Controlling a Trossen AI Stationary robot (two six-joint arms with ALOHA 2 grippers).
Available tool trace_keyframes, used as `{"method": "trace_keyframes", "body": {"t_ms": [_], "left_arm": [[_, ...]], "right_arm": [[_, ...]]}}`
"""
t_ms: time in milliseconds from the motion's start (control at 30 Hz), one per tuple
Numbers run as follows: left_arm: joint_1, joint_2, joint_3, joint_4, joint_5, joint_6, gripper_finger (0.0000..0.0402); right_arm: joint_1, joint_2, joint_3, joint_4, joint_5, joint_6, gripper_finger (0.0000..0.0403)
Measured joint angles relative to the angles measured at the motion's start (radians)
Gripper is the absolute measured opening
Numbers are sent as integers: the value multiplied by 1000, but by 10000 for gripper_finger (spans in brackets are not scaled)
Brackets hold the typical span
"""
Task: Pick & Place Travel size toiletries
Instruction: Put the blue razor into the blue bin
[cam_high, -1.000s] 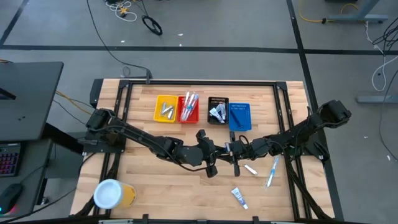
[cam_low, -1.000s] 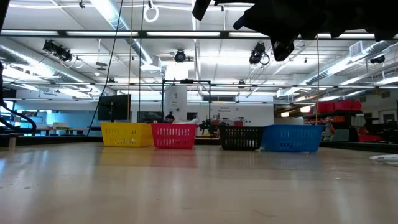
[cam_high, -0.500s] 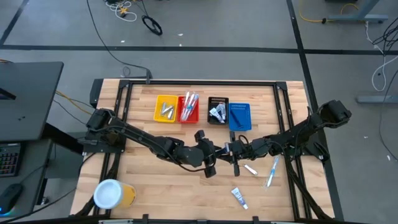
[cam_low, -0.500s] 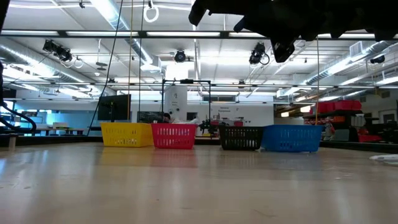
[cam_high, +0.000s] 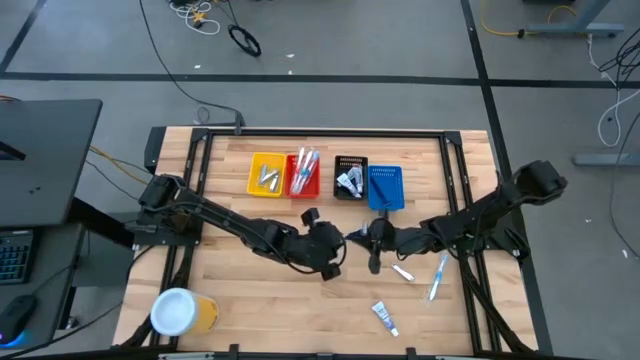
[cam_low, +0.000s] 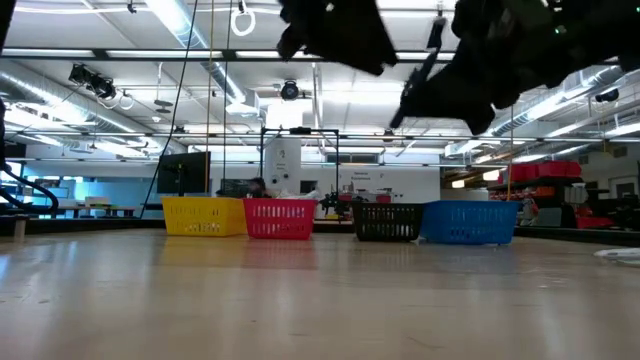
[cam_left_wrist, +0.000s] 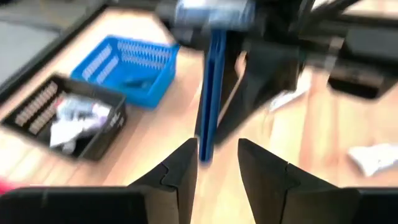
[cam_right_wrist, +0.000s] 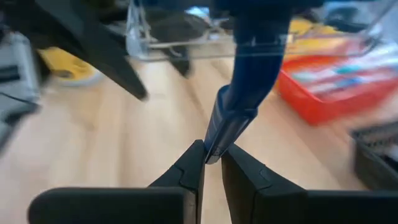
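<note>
My right gripper (cam_high: 372, 240) is shut on a dark blue razor (cam_right_wrist: 245, 74) over the table's middle, well above the wood. My left gripper (cam_high: 340, 244) faces it from the left and is open. In the left wrist view, its two fingers (cam_left_wrist: 180, 171) stand on either side of the razor's end (cam_left_wrist: 206, 146). Whether they touch it I cannot tell. A white packet (cam_high: 402, 271), a toothbrush (cam_high: 438, 275) and a small tube (cam_high: 385, 318) lie flat on the wood near the front right. My right gripper pinches the narrow end of the razor's handle (cam_right_wrist: 214, 140) between its two fingers. The fingers come roughly level from the table's right. The razor runs on past the fingertips to its wider head (cam_right_wrist: 261, 25), lifted clear of the table.
Yellow (cam_high: 266, 174), red (cam_high: 304, 174), black (cam_high: 350, 178) and blue (cam_high: 386, 187) bins stand in a row at the back, holding toiletries. A yellow cup with a white lid (cam_high: 180, 312) stands at the front left. Bare wood lies in front of the bins.
My left gripper has drawn back a little toward the table's left, away from my right gripper. In the low view the two arms now show apart. The razor stays with my right gripper, which has shifted slightly toward the far edge.
</note>
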Motion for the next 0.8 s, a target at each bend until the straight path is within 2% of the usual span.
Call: {"method": "trace_keyframes", "body": {"t_ms": [200,333,433,500,633,800], "left_arm": [[0,0,0,-150,3,-112,126],[0,0,-7,-145,2,-143,126],[0,0,-8,-144,2,-146,126],[0,0,-8,-142,-5,-146,126],[0,0,-9,-139,-7,-146,126],[0,0,-9,-121,-7,-144,126]], "right_arm": [[-2,-65,0,-247,178,85,47],[-35,-121,0,-429,293,147,47],[-100,-152,0,-583,360,207,47],[-172,-158,0,-681,351,254,47],[-331,-144,0,-782,247,349,47],[-469,-127,0,-725,112,254,47]]}}
